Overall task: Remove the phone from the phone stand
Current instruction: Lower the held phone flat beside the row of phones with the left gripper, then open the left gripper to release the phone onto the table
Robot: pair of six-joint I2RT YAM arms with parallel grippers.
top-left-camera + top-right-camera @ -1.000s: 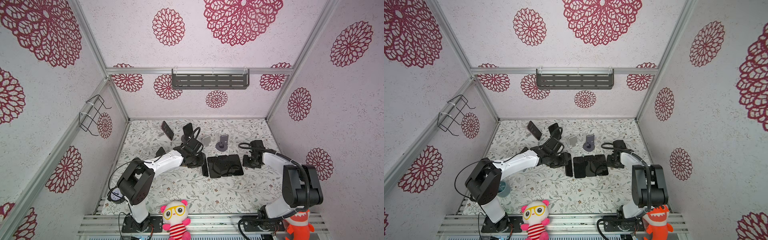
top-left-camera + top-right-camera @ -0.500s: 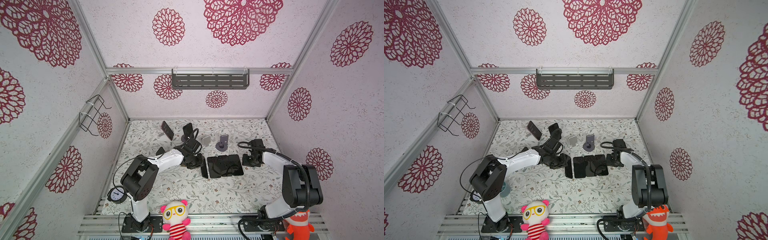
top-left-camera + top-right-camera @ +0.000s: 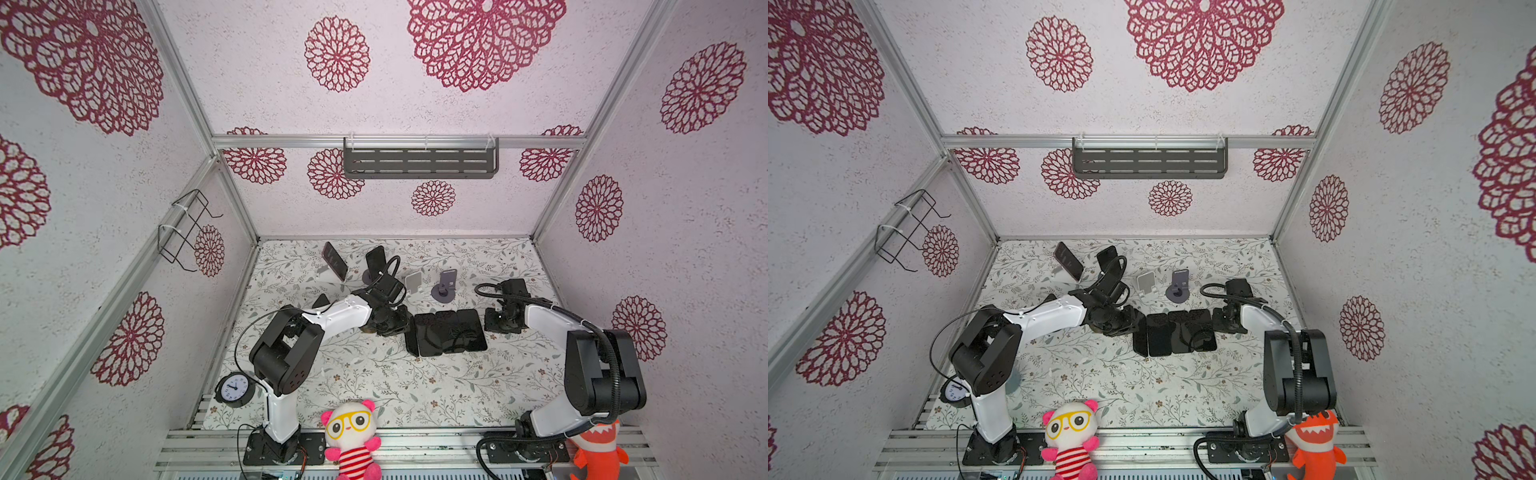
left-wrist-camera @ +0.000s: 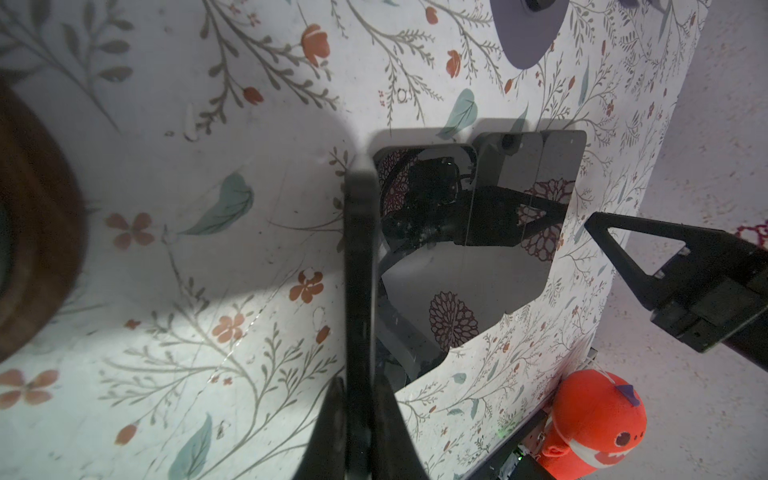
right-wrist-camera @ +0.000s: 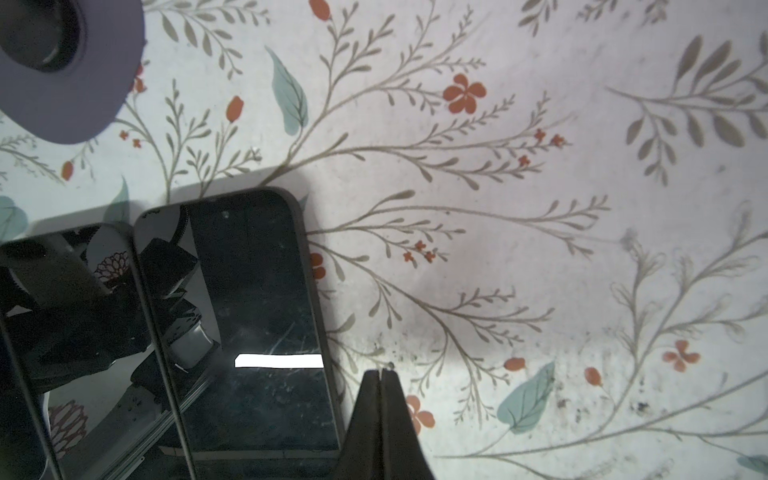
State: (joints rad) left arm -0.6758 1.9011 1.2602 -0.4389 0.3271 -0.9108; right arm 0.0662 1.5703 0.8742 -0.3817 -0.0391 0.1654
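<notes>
My left gripper (image 4: 360, 415) is shut on a black phone (image 4: 360, 270), held on its edge just left of a row of black phones (image 3: 451, 336) lying flat on the floral table. In both top views this gripper (image 3: 404, 328) sits low at the table's middle, with the held phone (image 3: 1139, 341) against the row's left side. Behind it stand an empty white phone stand (image 3: 413, 282) and an empty grey one (image 3: 444, 286). My right gripper (image 5: 380, 374) is shut and empty, its tip on the table beside the rightmost flat phone (image 5: 249, 311).
Two more phones lean on stands at the back, both with dark screens. A clock (image 3: 234, 388) sits at the front left. A pink plush (image 3: 353, 436) and an orange plush (image 3: 598, 449) sit on the front rail.
My left arm's elbow has swung slightly right, uncovering the clock. The held phone has barely shifted beside the flat row. The right arm has not moved.
</notes>
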